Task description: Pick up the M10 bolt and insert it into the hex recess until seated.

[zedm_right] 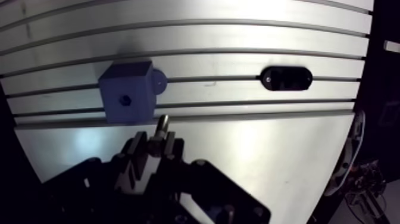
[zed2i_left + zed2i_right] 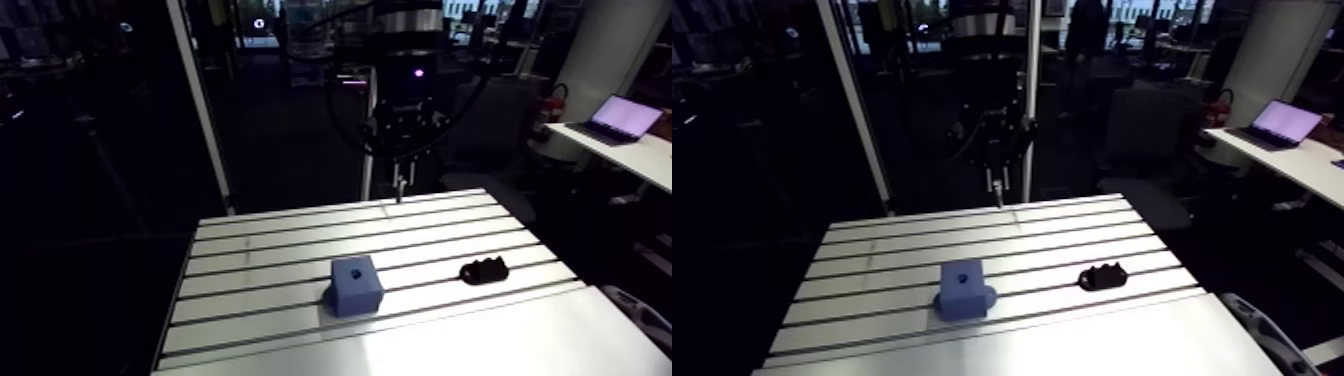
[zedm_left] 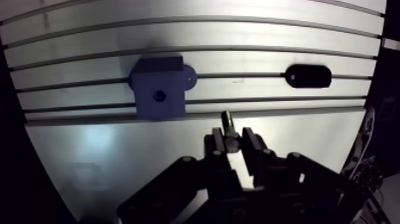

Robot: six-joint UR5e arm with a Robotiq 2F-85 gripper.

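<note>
Nearest me, the tool has its two fingers drawn in to a narrow gap and clamped on the M10 bolt, which stands out past the fingertips, roughly in line with them. Whether the hex head or the thread leads, I can't make out. In the arm view the tool hangs well above the surface, so the bolt is in the air, touching nothing but the fingers. Beyond the tips comes a bare smooth stretch, then the slotted part. There, at about eleven o'clock from the bolt, sits the blue block with the hex recess showing dark in its upper face. Well off at about two o'clock lies a black piece, clear of my path. I judge this to be the carry to the block. To do it well I'd travel high, bring the bolt's axis right over the recess and square to that face, turn the wrist until flats meet flats, then come down slowly and let go only once it stops sinking
</note>
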